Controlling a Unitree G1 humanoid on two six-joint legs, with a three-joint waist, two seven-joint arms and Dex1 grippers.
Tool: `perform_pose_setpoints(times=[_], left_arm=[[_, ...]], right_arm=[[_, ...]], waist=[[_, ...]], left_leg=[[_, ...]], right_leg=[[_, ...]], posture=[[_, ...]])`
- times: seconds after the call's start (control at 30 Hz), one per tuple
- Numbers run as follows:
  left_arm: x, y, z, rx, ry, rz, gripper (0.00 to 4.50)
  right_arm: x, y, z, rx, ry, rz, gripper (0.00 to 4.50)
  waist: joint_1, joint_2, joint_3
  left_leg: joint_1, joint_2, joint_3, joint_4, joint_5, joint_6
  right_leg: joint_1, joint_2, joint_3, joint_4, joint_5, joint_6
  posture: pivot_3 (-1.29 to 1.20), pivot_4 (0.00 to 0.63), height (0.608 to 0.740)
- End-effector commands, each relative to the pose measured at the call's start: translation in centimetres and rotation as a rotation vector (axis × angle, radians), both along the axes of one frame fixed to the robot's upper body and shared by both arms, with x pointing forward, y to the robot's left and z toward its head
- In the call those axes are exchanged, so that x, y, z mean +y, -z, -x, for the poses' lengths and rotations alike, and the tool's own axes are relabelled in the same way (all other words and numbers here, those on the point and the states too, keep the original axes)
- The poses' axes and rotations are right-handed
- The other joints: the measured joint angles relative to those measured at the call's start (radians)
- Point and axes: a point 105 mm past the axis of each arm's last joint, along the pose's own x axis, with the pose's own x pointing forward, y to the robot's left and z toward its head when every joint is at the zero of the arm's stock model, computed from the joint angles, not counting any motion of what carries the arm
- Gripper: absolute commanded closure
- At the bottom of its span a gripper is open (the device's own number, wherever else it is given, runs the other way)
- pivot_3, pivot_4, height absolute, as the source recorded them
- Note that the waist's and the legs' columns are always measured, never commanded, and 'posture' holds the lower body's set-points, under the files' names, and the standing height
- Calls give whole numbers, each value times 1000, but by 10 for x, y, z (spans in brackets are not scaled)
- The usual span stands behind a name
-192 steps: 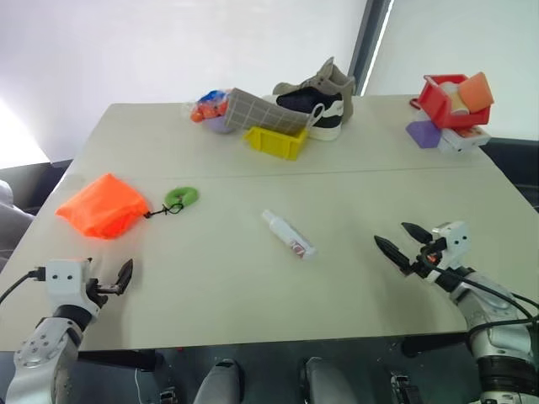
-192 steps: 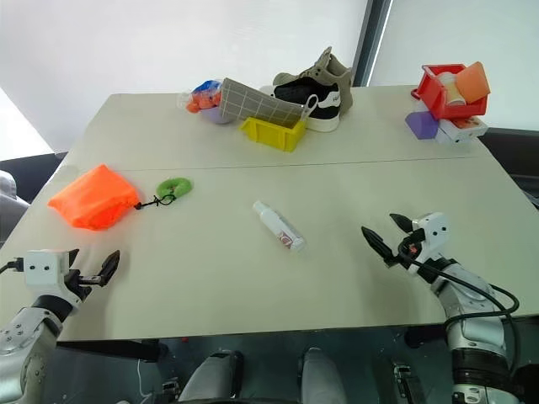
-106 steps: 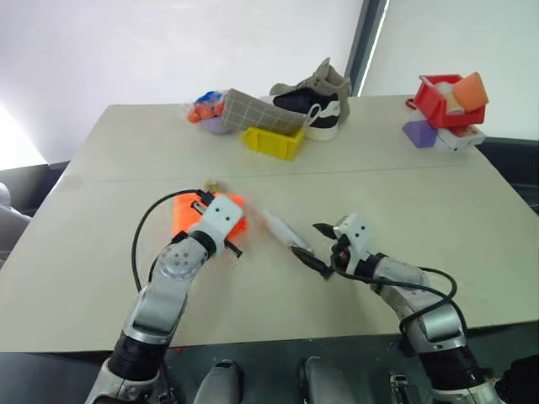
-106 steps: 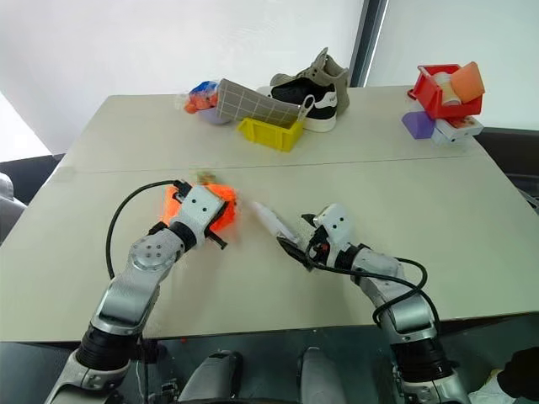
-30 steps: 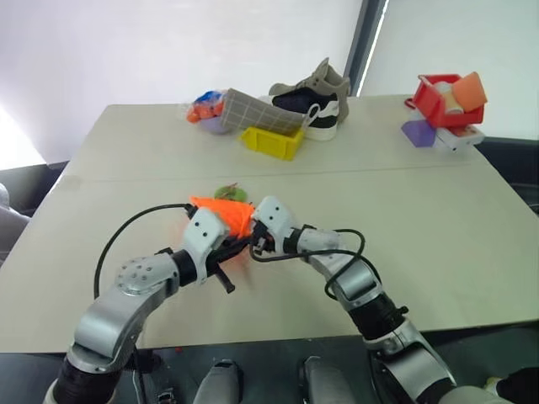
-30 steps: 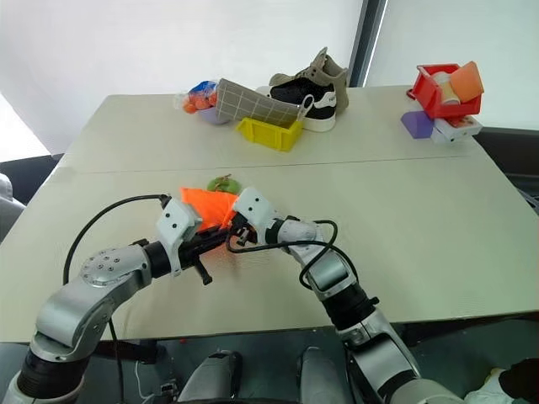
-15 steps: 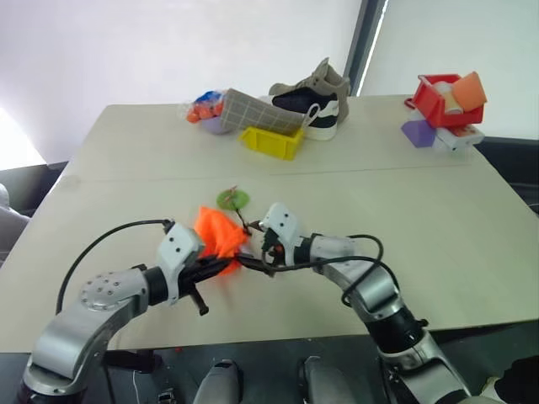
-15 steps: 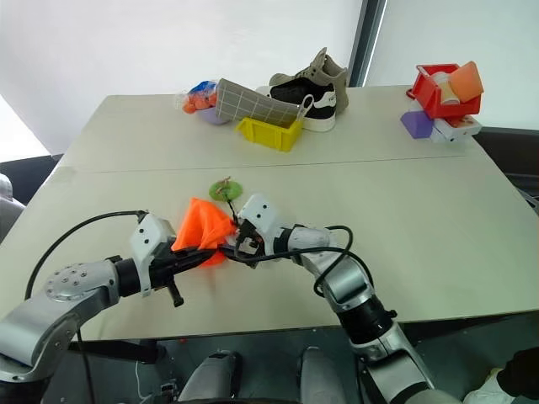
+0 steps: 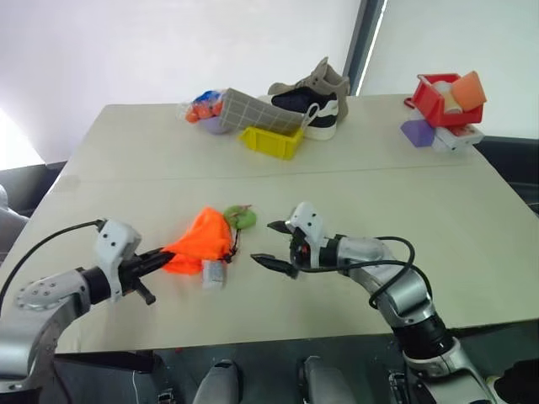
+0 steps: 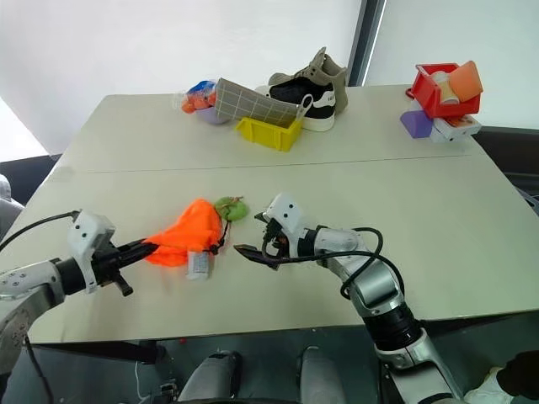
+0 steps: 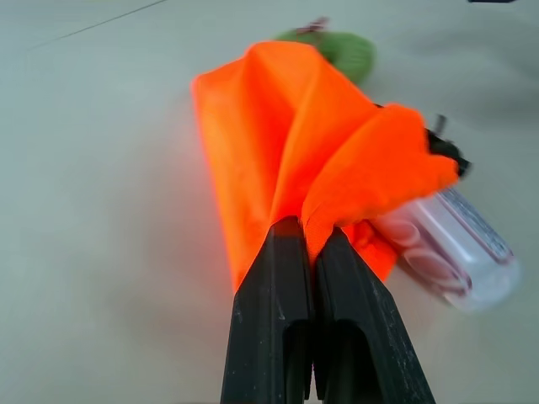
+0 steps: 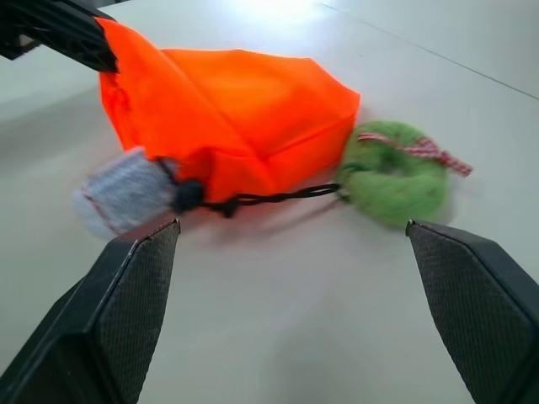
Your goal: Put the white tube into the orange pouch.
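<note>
Left gripper (image 9: 165, 257) clamped tight, right gripper (image 9: 271, 244) spread wide.

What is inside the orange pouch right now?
One end of the white tube sticks out of the orange pouch at its mouth. The fabric covers its other end, so how far in it reaches, and anything else inside, cannot be seen.

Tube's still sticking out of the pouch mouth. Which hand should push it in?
Right. The right hand is open and free near the white tube, which juts from the orange pouch. The left hand is shut on the pouch fabric.
</note>
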Motion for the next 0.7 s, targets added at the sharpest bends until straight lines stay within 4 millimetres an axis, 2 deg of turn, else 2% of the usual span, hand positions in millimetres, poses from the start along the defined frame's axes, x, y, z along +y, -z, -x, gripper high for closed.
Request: perform_pose_setpoints(times=[0.03, 0.1, 0.3, 0.43, 0.5, 0.6, 0.7], left_arm=[[2, -11, -2, -45, 2, 25, 4500], [0, -9, -1, -35, 12, 48, 4500], [-21, -12, -2, -21, 91, 132, 4500], [-49, -23, -1, -23, 189, 202, 4500], [-68, -30, -1, -31, 253, 232, 4500], [-83, -38, -3, -46, 289, 259, 4500], [-91, -45, -7, -56, 302, 289, 4500]], right_arm=[[5, -10, -7, -57, 16, -18, 44], [9, -12, -4, -59, -8, -32, 44], [23, -12, 24, -18, -198, -47, 44], [27, -12, 33, 11, -250, -57, 1809], [28, -11, 35, 16, -255, -48, 2873], [28, -11, 36, 9, -250, -40, 4468], [29, -12, 43, 24, -270, -47, 4468]], waist=[[0, -1, 0], [0, -1, 0], [0, -1, 0], [2, -1, -1], [3, -1, -1], [3, -1, -1], [0, -1, -1]], left_leg=[[0, 0, 0, 0, 0, 0], [0, 0, 0, -1, 0, 0], [0, 0, 0, -2, 0, 0], [0, 0, 0, -2, 0, 0], [1, 0, 0, -2, 0, 0], [1, 0, 0, -2, 0, 0], [1, 0, 0, -2, 0, 0]], right_leg=[[0, 0, 0, 0, 0, -1], [0, 0, 0, 0, 1, -2], [3, 1, 0, 0, 0, 0], [3, 1, 0, 0, 0, 0], [4, 1, 0, 0, 0, 0], [4, 1, 0, 0, 0, 0], [4, 1, 0, 1, 0, 0]], posture=[[0, 150, 740], [0, 150, 740], [0, 150, 740], [0, 150, 740], [0, 150, 740], [0, 150, 740], [0, 150, 740]])
